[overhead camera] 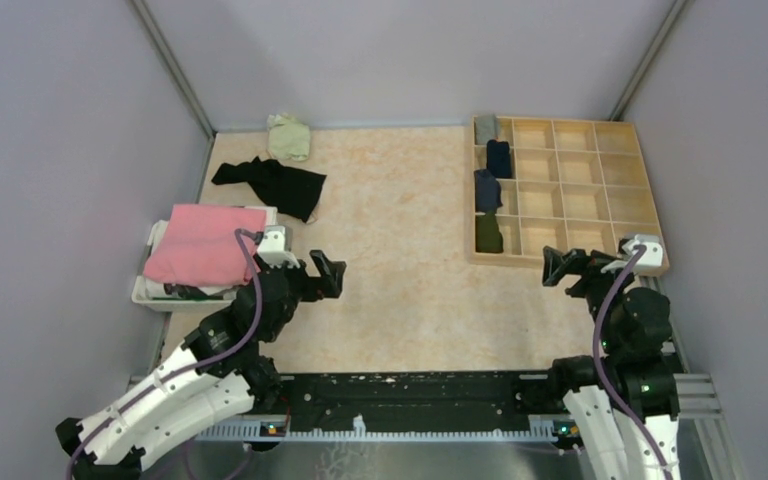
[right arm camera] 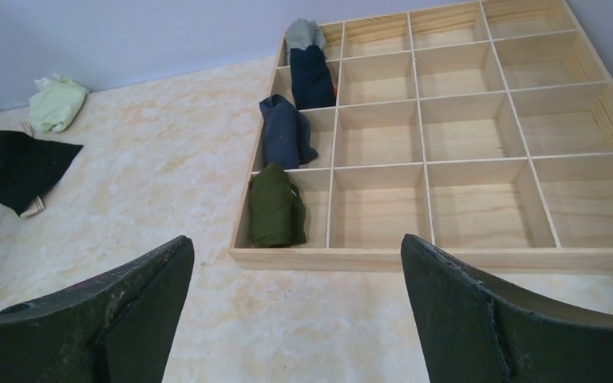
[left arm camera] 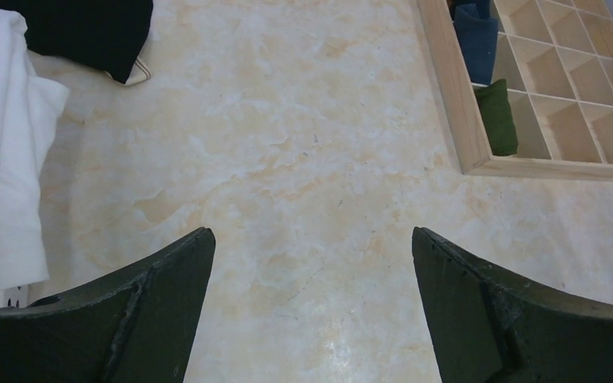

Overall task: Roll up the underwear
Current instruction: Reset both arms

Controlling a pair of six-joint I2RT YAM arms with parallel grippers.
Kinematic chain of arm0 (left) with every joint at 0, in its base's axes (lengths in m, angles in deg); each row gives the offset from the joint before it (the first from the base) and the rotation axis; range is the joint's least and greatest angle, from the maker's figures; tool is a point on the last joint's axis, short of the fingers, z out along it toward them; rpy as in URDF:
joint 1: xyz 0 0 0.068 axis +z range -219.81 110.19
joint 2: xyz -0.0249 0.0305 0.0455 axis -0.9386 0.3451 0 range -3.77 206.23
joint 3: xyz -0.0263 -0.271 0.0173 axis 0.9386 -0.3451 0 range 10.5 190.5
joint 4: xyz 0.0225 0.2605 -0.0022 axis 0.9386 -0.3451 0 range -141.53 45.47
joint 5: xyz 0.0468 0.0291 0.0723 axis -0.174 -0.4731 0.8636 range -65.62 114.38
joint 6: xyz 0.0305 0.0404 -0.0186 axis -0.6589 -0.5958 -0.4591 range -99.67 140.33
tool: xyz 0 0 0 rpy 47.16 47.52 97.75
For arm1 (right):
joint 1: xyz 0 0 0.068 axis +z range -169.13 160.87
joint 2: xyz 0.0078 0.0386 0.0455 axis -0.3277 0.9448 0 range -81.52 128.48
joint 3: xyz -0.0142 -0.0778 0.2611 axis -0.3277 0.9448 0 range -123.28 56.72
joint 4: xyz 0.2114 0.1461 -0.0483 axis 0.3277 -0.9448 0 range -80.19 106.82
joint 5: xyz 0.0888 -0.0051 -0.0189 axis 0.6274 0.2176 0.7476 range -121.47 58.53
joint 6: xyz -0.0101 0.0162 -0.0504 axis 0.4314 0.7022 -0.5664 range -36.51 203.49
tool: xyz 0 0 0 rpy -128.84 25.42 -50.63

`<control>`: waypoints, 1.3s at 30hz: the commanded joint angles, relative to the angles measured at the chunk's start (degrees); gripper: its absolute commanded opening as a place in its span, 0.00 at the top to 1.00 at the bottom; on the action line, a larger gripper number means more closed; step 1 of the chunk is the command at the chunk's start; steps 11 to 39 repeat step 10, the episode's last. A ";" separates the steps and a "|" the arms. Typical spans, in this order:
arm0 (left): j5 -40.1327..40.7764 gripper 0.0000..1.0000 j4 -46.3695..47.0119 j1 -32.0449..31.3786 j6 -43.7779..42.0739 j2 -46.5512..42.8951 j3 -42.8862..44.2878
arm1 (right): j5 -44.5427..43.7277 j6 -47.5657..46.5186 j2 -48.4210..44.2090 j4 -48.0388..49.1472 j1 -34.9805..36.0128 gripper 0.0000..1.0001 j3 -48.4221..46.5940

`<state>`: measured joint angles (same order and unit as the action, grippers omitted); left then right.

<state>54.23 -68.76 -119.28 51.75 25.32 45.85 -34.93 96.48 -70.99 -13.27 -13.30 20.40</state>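
The marbled table (overhead camera: 410, 250) is shown, a wooden grid box (right arm camera: 439, 259) set at its far right. Dark underwear (overhead camera: 278, 186) lies unrolled at far left, a pale green cloth (overhead camera: 288, 137) just behind. The left claw (overhead camera: 332, 277) and right claw (overhead camera: 552, 267) are held spread, empty. Rolled underwear (right arm camera: 276, 206) (four pieces) is tucked down the box's left column.

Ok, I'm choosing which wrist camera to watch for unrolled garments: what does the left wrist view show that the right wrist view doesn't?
Only the left wrist: the white fabric at its left edge. Only the right wrist: the pale green garment and the grey roll. Both: the black garment, the olive roll and the wooden tray.
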 commanded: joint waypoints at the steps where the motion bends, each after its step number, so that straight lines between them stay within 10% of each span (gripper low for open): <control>1: -0.04 0.01 -0.76 0.14 0.14 0.52 0.81 | -0.57 -0.77 -0.61 1.05 -0.48 0.01 0.23; 39: -0.40 0.01 1.18 0.08 -1.85 0.55 0.54 | -1.23 -0.17 -2.53 1.78 -0.51 0.01 1.85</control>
